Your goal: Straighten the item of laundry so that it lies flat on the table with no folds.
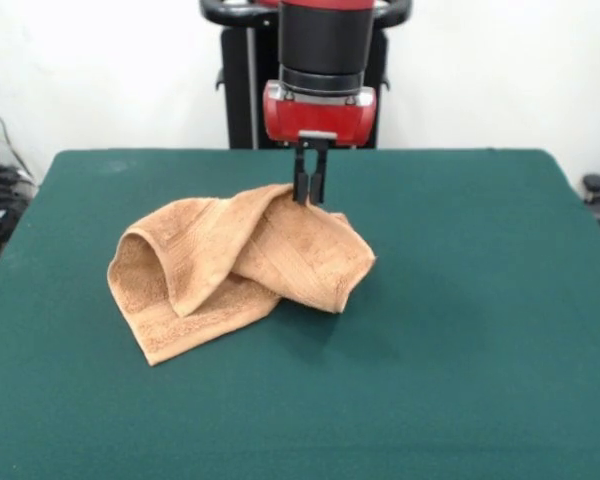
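Out in the middle of the green desk, a bit left of centre, the tan towel sits crumpled and folded over itself, its top ridge lifted where the pincer looks narrowly pinched on it, far as I can tell.

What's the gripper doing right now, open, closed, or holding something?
Gripper: closed, pinching a raised fold of the tan-orange hand towel above the green table.
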`<action>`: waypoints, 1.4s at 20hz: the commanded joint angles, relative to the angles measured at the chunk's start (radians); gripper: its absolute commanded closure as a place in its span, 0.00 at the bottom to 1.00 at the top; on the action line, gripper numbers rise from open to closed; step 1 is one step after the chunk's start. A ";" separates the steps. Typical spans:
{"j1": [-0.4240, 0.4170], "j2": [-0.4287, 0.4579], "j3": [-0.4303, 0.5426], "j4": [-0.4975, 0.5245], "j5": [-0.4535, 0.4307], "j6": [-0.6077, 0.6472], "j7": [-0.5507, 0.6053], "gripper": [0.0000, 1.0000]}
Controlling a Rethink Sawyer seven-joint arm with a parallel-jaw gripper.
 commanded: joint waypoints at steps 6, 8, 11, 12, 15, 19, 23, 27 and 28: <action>-0.060 0.030 0.146 0.193 -0.127 -0.024 0.052 1.00; -0.062 0.031 0.147 0.201 -0.142 -0.033 0.062 1.00; -0.066 0.027 0.152 0.216 -0.159 -0.042 0.076 1.00; -0.067 0.024 0.154 0.221 -0.162 -0.043 0.078 1.00; -0.074 0.013 0.164 0.234 -0.169 -0.040 0.085 1.00; -0.090 -0.009 0.177 0.255 -0.178 -0.030 0.081 1.00; -0.127 -0.025 0.198 0.279 -0.201 -0.029 0.066 1.00; -0.164 -0.033 0.206 0.305 -0.236 -0.033 0.053 1.00; -0.170 -0.031 0.203 0.309 -0.246 -0.038 0.052 1.00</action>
